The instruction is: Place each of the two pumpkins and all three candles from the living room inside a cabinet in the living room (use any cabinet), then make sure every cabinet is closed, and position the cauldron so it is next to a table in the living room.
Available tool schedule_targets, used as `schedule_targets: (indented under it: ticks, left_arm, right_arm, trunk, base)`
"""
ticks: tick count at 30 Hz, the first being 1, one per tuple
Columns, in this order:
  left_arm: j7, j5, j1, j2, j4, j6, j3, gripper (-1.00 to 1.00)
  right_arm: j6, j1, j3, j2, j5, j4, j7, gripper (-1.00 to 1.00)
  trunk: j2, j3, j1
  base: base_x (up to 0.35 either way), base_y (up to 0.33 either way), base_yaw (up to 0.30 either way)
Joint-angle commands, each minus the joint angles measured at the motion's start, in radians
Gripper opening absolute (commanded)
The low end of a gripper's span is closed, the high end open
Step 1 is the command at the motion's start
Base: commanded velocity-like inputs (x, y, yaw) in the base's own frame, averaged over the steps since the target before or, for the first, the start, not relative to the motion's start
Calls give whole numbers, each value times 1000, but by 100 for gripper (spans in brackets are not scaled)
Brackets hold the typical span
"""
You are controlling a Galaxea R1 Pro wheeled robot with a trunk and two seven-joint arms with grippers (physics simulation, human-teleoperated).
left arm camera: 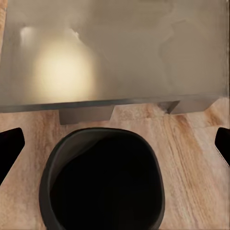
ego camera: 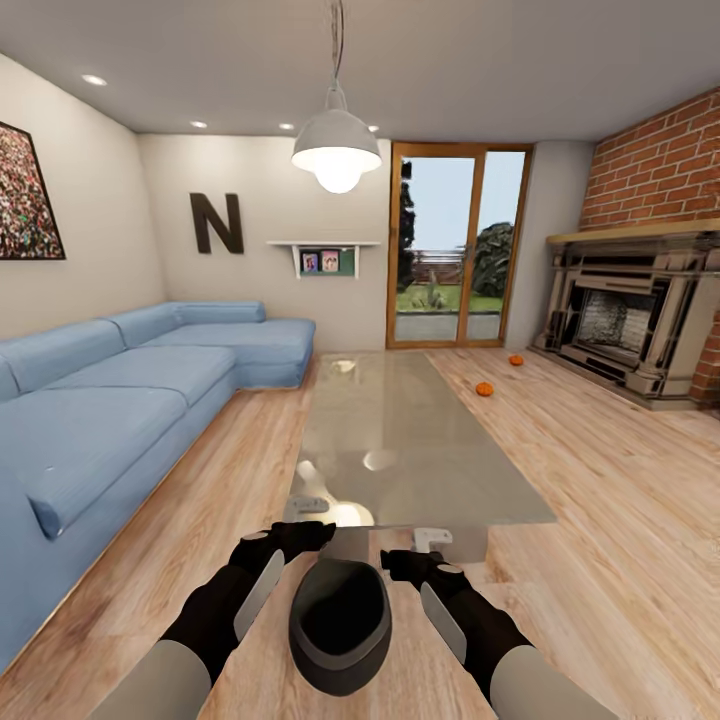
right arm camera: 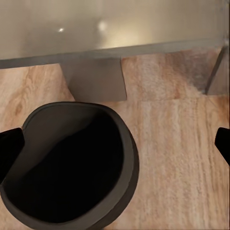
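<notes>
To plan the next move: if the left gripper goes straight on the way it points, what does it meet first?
Probably the round black cauldron, whose wide mouth lies between the left gripper fingers. Beyond stands the grey glassy coffee table. Depth is unclear.

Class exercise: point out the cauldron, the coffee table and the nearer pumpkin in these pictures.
cauldron (ego camera: 340, 668), head view, on its near rim.
coffee table (ego camera: 400, 430), head view, on its bare glassy top.
nearer pumpkin (ego camera: 484, 389), head view, on the middle of its orange body.
</notes>
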Motion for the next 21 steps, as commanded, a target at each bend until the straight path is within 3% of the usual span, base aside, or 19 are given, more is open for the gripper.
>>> schedule_targets:
  ticks: [1,9,21]
  left_arm:
    - [7,10,0,1,-1,4,-2,100]
    - [7,11,0,1,1,4,-3,100]
    - [7,11,0,1,-2,4,-4,100]
  right_arm:
    - [3,-1,7,-1,-10,-1,-9,100]
    - [3,-1,8,-1,-10,-1,-9,100]
    - [4,-1,9,0,-10,0,-8,100]
  trunk:
    - [7,3,-4]
    - [63,36,-35]
    - [147,75,-81]
  base:
    - [0,0,-220]
    - [0,0,-192]
    - [0,0,-20]
